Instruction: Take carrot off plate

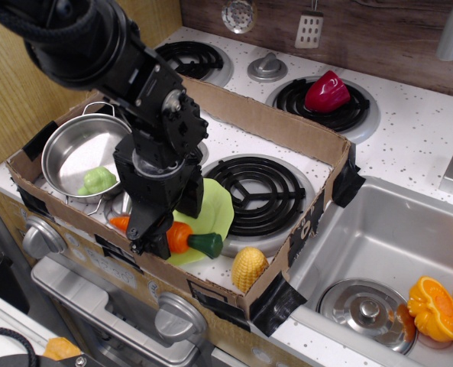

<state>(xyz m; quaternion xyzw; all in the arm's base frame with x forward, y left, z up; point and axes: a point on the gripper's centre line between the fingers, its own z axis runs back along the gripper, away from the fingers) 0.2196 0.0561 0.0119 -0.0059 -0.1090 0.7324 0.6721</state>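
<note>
Gripper: the black gripper [151,235] was down at the front edge of the cardboard tray, its jaws standing on either side of the carrot's middle; whether they actually pinched it could not be told from this view.
Carrot: the carrot [182,238] lay across the front rim of the plate, its orange tip [119,223] showing left of the gripper, its dark green top [206,245] pointing right toward the corn.
Plate: the lime-green plate [215,205] sat tilted, its near rim under the carrot, its far side leaning toward the front burner; most of it was hidden by the arm.
Cardboard tray: a low cardboard tray [287,130], taped at the corners with black tape, held the pot, the plate, the carrot and the corn, and framed the front burner [255,194].
Pot: the steel pot [72,151] stood at the tray's left end with one pale green toy vegetable [98,180] inside.
Corn: a yellow corn cob [249,267] stood at the tray's front wall, just right of the carrot's top.
Back burner: a red pepper [327,92] rested on it, outside the tray.
Sink: the sink [379,229] held a steel lid [367,308] and orange fruit halves [440,306].
</note>
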